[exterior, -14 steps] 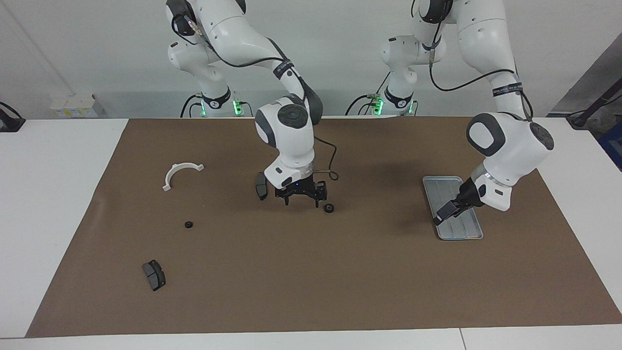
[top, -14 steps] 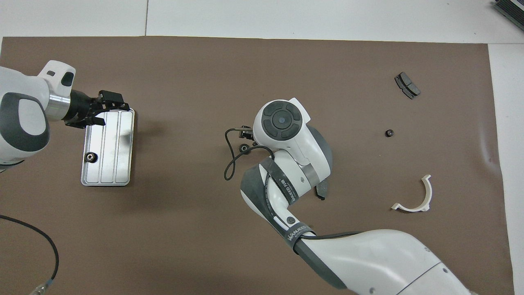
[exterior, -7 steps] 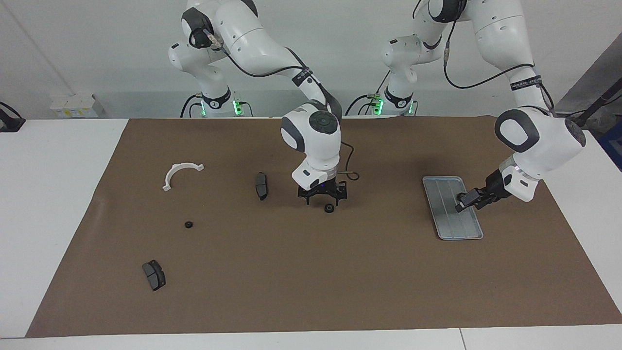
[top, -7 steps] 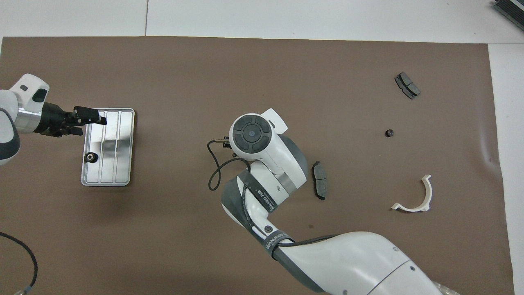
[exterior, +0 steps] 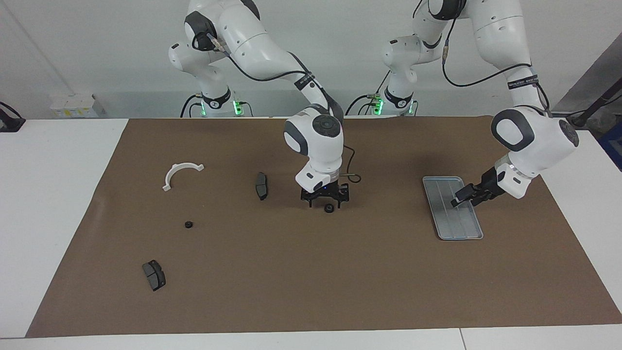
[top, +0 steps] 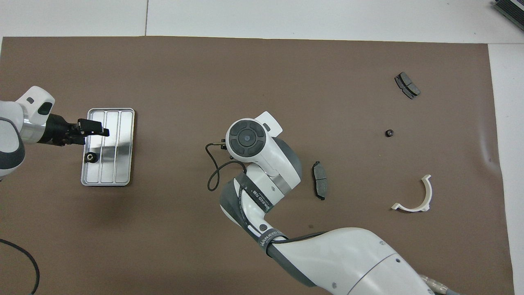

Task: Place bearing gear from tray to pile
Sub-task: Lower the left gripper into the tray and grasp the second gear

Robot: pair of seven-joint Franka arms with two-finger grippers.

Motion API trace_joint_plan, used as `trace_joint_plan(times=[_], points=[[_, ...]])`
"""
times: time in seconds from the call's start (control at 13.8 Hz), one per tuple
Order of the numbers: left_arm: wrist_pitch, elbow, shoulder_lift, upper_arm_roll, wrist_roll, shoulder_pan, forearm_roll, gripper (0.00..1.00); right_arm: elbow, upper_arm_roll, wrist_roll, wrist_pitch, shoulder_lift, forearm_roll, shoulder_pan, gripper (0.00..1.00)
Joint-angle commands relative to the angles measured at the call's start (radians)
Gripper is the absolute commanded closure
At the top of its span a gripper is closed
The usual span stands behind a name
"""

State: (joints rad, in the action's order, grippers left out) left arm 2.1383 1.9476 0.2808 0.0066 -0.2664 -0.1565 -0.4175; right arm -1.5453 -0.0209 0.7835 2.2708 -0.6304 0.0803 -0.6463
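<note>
right pincer [exterior: 324, 199] spread over gear [exterior: 329, 208]; left pincer [exterior: 459, 199] open above tray [exterior: 444, 228].

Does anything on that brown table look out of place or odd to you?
One thing: a small black gear lies alone mid-table, right by the right pincer, away from both the tray and the scattered parts such as the white bracket. Another gear sits in the tray, by the left pincer. Nothing looks spilled or broken.
</note>
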Motion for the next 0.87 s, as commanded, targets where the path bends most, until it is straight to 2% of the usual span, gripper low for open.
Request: trace_joint_plan(times=[0.0,0.14,0.29,0.36,0.43,0.65,0.8], points=[[0.034,0.074,-0.051,-0.004,-0.059,-0.021,-0.01,0.01,0.028,0.001,0.017,0.0,-0.035,0.033,-0.018,0.26],[0.031,0.082,-0.052,-0.004,-0.062,-0.028,-0.007,0.04,0.031,0.001,0.019,-0.022,-0.035,0.032,-0.021,0.5],[0.034,0.103,-0.061,-0.004,-0.08,-0.026,0.002,0.07,0.059,0.003,0.019,-0.045,-0.04,0.033,-0.021,0.81],[0.044,0.116,-0.064,-0.004,-0.08,-0.022,0.028,0.09,0.071,0.001,0.02,-0.056,-0.04,0.041,-0.019,0.93],[0.052,0.119,-0.064,-0.004,-0.079,-0.014,0.083,0.09,0.074,0.001,0.02,-0.054,-0.031,0.038,-0.012,1.0],[0.063,0.119,-0.063,-0.004,-0.07,-0.011,0.143,0.1,0.071,0.009,0.019,-0.05,0.003,0.035,0.026,1.0],[0.089,0.128,-0.061,-0.004,-0.066,-0.006,0.148,0.12,0.024,0.007,0.008,-0.059,0.067,0.035,0.083,1.0]])
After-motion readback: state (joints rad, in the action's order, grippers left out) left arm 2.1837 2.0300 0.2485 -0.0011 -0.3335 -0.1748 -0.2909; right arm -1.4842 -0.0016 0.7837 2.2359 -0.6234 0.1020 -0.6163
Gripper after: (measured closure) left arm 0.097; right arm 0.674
